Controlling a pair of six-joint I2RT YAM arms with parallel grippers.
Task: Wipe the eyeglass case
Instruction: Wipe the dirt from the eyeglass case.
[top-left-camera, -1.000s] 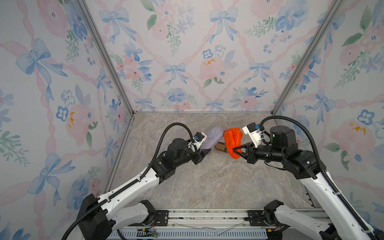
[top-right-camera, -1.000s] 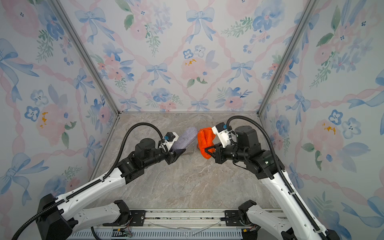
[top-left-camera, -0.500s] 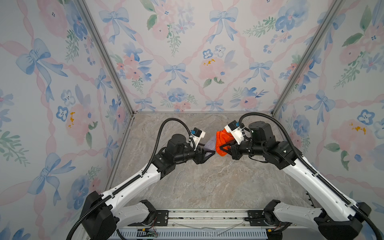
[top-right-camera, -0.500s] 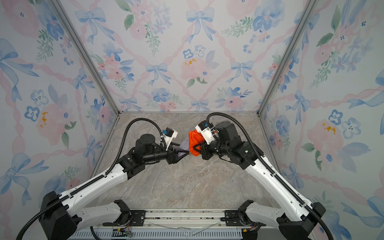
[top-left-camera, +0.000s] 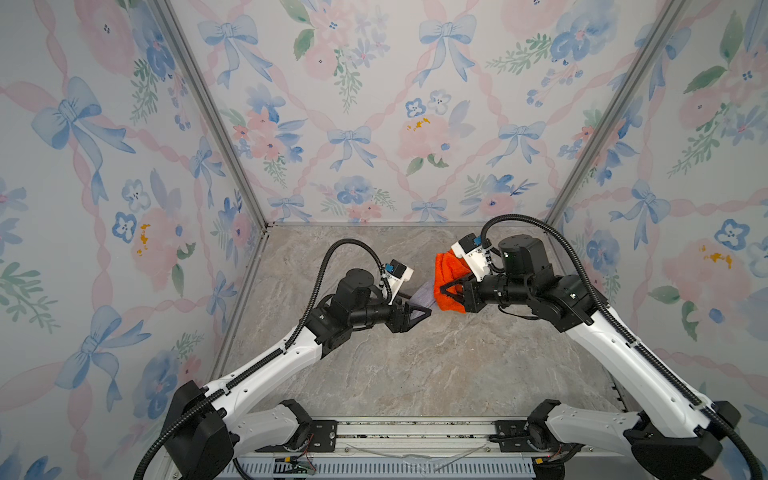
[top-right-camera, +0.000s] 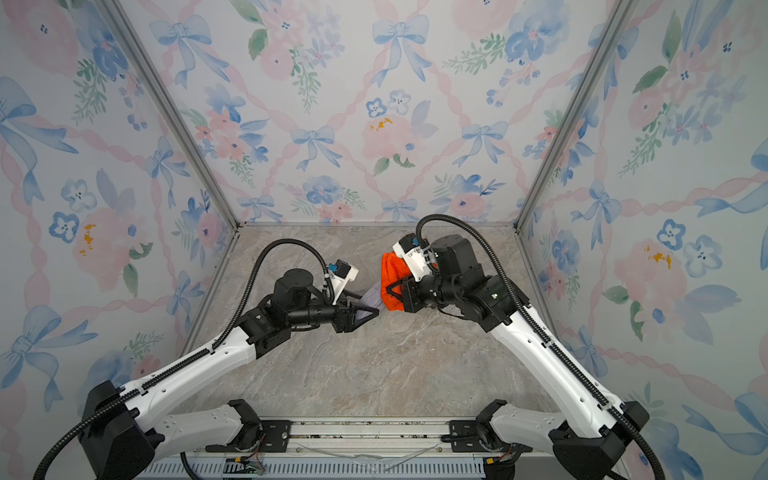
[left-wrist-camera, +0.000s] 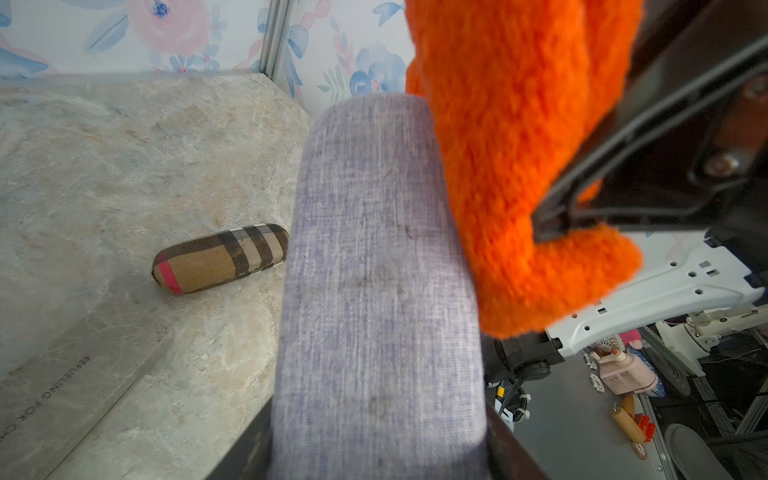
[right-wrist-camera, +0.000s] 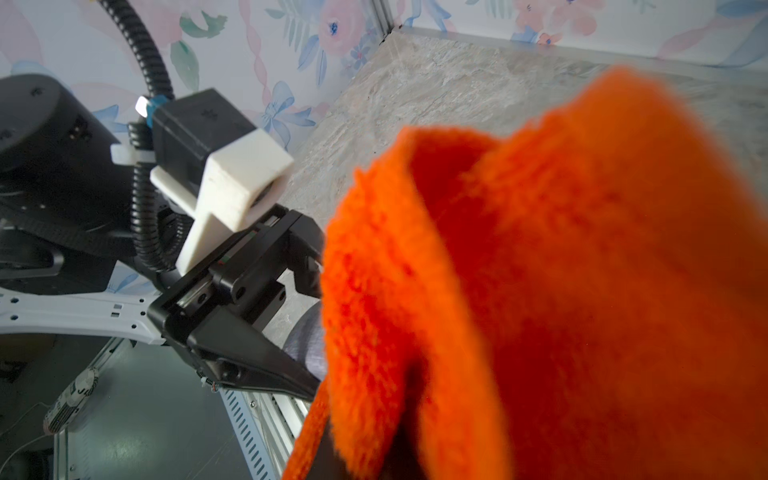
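Note:
My left gripper (top-left-camera: 426, 311) (top-right-camera: 375, 311) is shut on one end of a lavender-grey fabric eyeglass case (top-left-camera: 423, 291) (top-right-camera: 371, 296) (left-wrist-camera: 378, 270), held off the table and pointing toward the right arm. My right gripper (top-left-camera: 448, 291) (top-right-camera: 392, 291) is shut on a fluffy orange cloth (top-left-camera: 449, 272) (top-right-camera: 395, 270) (left-wrist-camera: 511, 145) (right-wrist-camera: 540, 270). The cloth hangs against the case's far end and one long side. In the right wrist view only a sliver of the case (right-wrist-camera: 305, 336) shows past the cloth, which hides that gripper's fingertips.
A brown plaid eyeglass case (left-wrist-camera: 220, 257) lies on the marble tabletop (top-left-camera: 415, 365) under the held case. A clear flat plate with printed letters (left-wrist-camera: 75, 374) lies beside it. Flowered walls close the left, back and right sides.
The two grippers came together: the right arm carried the orange cloth left up to the case, and the left gripper shifted slightly right. The cloth now covers the case's far end.

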